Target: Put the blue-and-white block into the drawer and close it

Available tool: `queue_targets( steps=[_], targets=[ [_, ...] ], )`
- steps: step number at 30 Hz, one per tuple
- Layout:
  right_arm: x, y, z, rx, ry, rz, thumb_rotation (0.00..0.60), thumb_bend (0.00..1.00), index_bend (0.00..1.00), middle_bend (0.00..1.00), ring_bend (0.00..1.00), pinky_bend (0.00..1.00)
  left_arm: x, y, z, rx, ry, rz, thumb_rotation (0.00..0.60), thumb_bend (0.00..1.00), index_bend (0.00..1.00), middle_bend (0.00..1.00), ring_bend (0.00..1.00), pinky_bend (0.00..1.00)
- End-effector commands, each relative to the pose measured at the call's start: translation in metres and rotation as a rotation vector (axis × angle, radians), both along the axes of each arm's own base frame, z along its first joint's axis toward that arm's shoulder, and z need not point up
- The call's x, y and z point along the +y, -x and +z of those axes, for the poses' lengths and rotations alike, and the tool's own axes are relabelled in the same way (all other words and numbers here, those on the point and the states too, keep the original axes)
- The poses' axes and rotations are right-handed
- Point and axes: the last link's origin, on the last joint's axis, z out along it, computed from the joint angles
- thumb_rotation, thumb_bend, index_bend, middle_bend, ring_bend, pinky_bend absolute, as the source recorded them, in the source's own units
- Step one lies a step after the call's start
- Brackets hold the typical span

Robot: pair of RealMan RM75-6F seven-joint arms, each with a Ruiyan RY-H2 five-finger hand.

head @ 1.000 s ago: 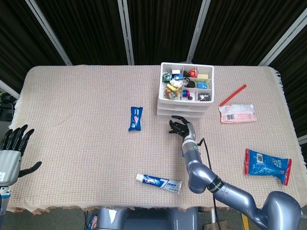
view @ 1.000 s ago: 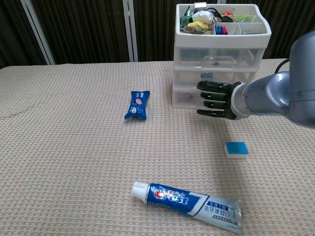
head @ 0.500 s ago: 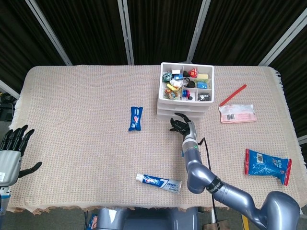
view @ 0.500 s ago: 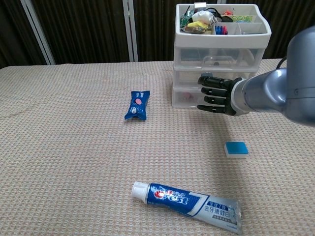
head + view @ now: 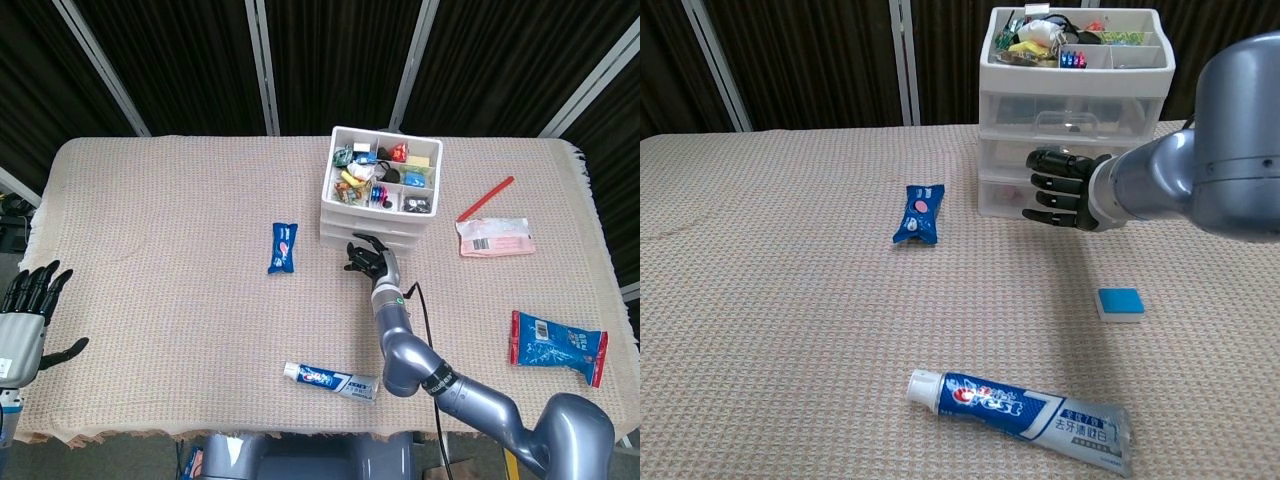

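The blue-and-white block [image 5: 1120, 303] lies flat on the beige cloth, to the right of and nearer than my right hand; the arm covers it in the head view. My right hand [image 5: 1055, 187] [image 5: 367, 257] holds nothing; its bent fingers rest against the lower fronts of the white drawer unit [image 5: 1070, 110] [image 5: 372, 220]. All three drawers look closed, and the top tray is full of small items. My left hand [image 5: 25, 320] hovers at the table's near left edge with its fingers spread, holding nothing.
A blue snack packet [image 5: 283, 246] [image 5: 919, 213] lies left of the drawers. A toothpaste tube [image 5: 330, 381] [image 5: 1025, 406] sits near the front edge. At the right lie a red stick [image 5: 485, 198], a pink-white packet [image 5: 495, 236] and a blue bag [image 5: 558, 345].
My right hand has moved left and up against the drawer fronts. The drawer unit has slid left and turned slightly. The block and my left hand have stayed put.
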Motion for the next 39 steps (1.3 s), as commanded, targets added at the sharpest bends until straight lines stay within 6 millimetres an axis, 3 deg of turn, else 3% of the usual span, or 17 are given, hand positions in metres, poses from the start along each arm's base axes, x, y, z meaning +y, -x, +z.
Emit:
queue_targets(
  steps=[1,22,32,39],
  targets=[
    [0.001,0.0,0.0,-0.001,-0.003,-0.002,0.6,0.37,0.37,0.73,0.72,0.51,0.0,0.0,0.0,-0.001,0.0,0.001,0.6,0.18,0.08,0.0,0.0,0.0],
    [0.039,-0.001,0.0,-0.034,-0.079,0.035,0.6,0.37,0.38,0.73,0.72,0.5,-0.001,0.0,0.0,0.003,0.001,-0.002,0.6,0.18,0.08,0.0,0.0,0.0],
    [0.066,0.0,0.011,-0.001,-0.124,0.097,0.6,0.37,0.21,0.73,0.72,0.5,-0.002,0.0,0.0,0.008,-0.009,-0.004,0.6,0.18,0.08,0.0,0.0,0.0],
    [0.091,0.003,0.024,0.037,-0.15,0.137,0.6,0.37,0.2,0.73,0.72,0.5,-0.003,0.0,0.001,0.012,-0.016,-0.008,0.6,0.18,0.08,0.0,0.0,0.0]
  ],
)
